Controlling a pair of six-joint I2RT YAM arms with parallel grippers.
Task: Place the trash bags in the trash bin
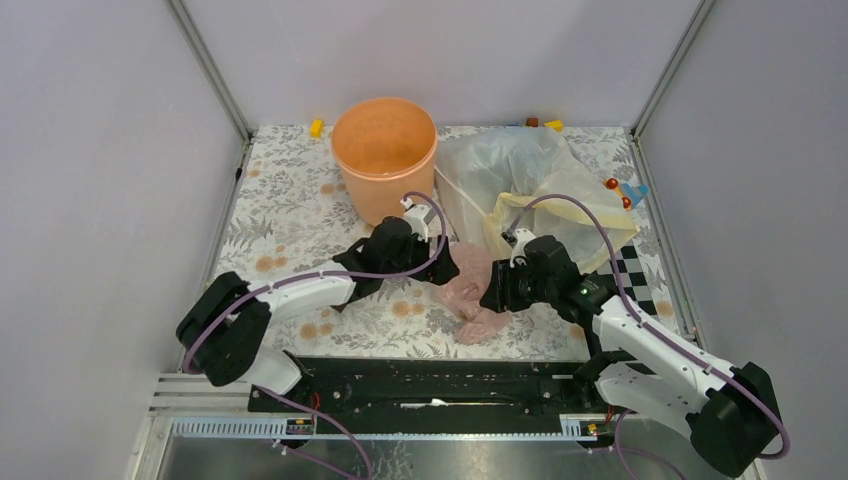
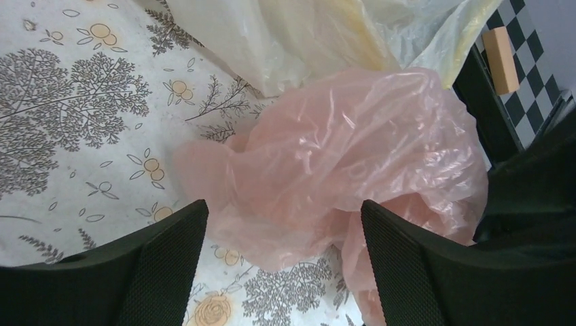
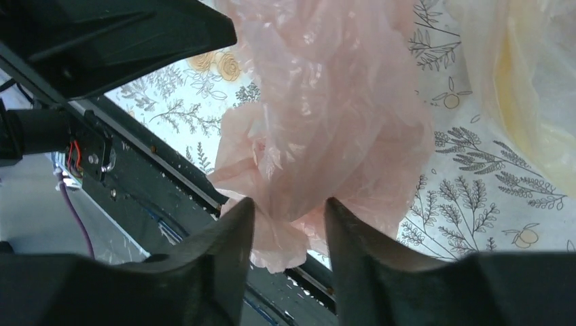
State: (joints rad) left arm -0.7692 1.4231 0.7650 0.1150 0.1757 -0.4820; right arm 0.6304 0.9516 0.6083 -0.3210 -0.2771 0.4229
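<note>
Two arms meet over the pink trash bag, which lies crumpled on the flowered counter close to its near edge, just beyond the black rail. The right gripper has its jaws drawn close together, with a bunched fold of pink plastic between them but not yet pinched, at the bag's near end. Whether the bag is clear of the counter there cannot be told. The left gripper faces it from the opposite side, jaws spread wide and holding nothing, the bag's fuller far end just ahead of its fingertips. The bag's long axis runs roughly near to far between the two grippers. The peach-orange trash bin stands upright and open-mouthed beyond the bag and a little to its left, just behind the left gripper. That makes the left arm the nearer one to it, though neither has a hold yet. Bare counter lies left of the bin. To its right, a clear whitish bag and a pale yellow bag crowd the far right corner. The yellow one appears to touch the pink bag's far edge, so a lift would likely need to go up and leftward to avoid dragging them along.
</note>
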